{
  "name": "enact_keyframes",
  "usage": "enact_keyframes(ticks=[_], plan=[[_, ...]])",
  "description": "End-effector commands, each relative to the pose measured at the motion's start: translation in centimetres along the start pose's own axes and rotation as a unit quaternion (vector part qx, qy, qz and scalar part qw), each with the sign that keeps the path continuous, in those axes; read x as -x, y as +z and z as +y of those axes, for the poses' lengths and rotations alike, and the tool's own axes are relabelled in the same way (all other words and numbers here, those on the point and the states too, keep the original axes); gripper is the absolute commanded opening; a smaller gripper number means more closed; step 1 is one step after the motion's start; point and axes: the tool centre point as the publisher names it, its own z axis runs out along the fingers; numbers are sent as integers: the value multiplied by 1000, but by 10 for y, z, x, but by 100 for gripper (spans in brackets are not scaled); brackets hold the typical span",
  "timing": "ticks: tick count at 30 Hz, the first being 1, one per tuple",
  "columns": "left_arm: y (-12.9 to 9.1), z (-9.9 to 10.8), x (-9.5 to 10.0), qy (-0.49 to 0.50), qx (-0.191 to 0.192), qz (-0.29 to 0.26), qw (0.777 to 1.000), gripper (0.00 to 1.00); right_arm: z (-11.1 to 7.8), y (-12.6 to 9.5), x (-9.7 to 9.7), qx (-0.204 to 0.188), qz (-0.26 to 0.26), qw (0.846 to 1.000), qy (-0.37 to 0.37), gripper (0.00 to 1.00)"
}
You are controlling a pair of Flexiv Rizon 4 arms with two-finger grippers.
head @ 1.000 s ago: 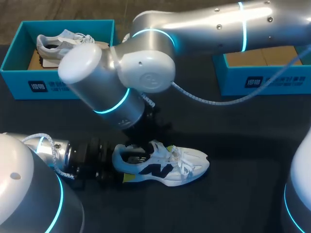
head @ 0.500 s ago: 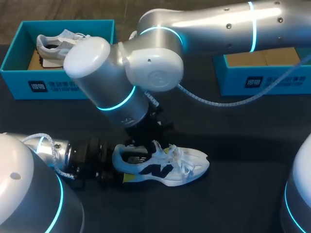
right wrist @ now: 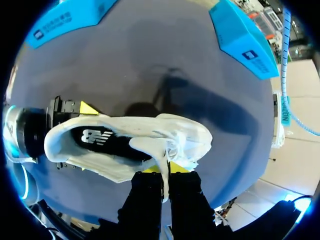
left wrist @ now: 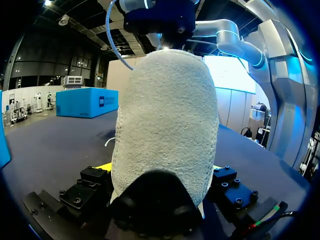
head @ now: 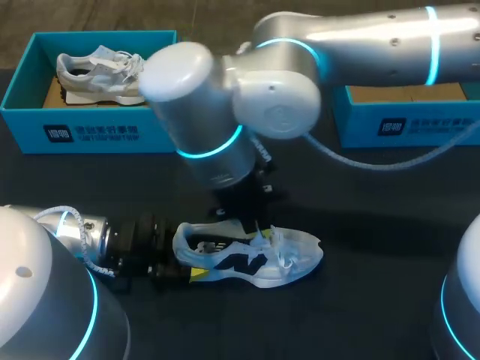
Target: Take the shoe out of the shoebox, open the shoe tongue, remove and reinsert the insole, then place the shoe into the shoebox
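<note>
A white shoe (head: 251, 261) with a navy logo stands on its sole on the black table, toe to the right. My right gripper (head: 253, 223) comes down onto its opening. In the right wrist view that gripper (right wrist: 165, 176) is shut on the white tongue (right wrist: 161, 152), pinched between its fingers above the shoe (right wrist: 100, 142). My left gripper (head: 178, 262) lies low at the heel, open. The heel (left wrist: 165, 115) stands between the wide fingers of the left gripper (left wrist: 160, 172). I cannot tell whether they press on it.
An open teal shoebox (head: 90, 135) at the back left holds a second, grey shoe (head: 97, 69). Another teal box (head: 405, 124) stands at the back right. My right arm's elbow hangs over the table's middle.
My right gripper's fingers have closed on the tongue. The right arm's elbow swung to the right. The shoe and the left arm stayed in place.
</note>
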Motion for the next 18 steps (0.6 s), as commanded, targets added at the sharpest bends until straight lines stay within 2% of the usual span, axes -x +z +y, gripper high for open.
enact_keyframes(ticks=[1, 3, 9, 16, 18], plan=[[0, 6, 0, 0, 1, -1, 1000, 0, -8, 1, 38, 10, 125, 984, 124, 0], [0, 6, 0, 0, 1, -1, 1000, 0, -9, 0, 45, 14, 154, 980, 122, 0], [0, 6, 0, 0, 1, -1, 1000, 0, -12, 1, 58, 10, 196, 974, 113, 0], [0, 6, 0, 0, 1, -1, 1000, 0, -9, 13, 69, 1, 252, 963, 94, 0], [0, 6, 0, 0, 1, -1, 1000, 0, -8, 17, 70, -2, 250, 963, 98, 0]])
